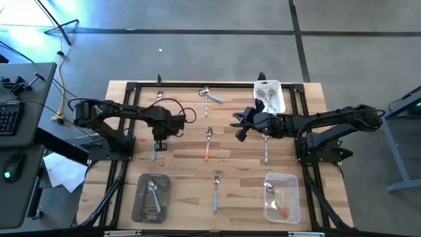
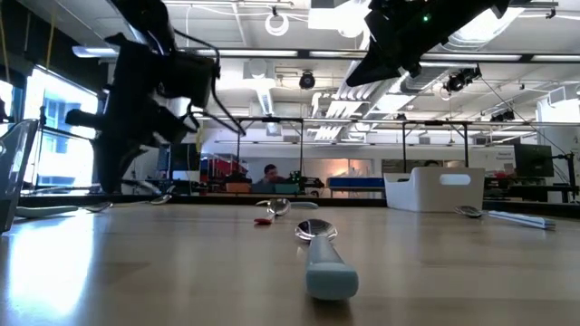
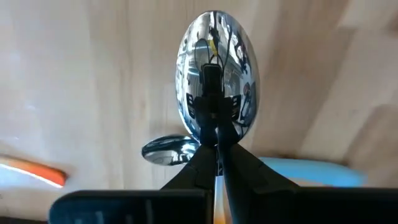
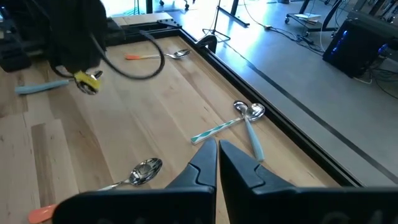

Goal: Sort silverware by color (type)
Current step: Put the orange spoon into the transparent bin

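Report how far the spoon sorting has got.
Done: spoons already lie in the white tub, the left grey tub and the right clear tub. In hand: the left gripper is shut on a spoon; the right gripper is shut, empty, over mid-table. Left: several loose spoons, including a crossed pair, an orange one and a blue one.

Orange-handled spoon (image 1: 208, 146) (shiny bowl), light-blue-handled spoon (image 1: 216, 191), white tub (image 1: 270, 96).

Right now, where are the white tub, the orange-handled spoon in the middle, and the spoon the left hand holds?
White tub (image 1: 279, 87), high view, its rim.
Orange-handled spoon (image 1: 207, 154), high view, its handle.
Held spoon (image 3: 214, 68), left wrist view, its shiny bowl.
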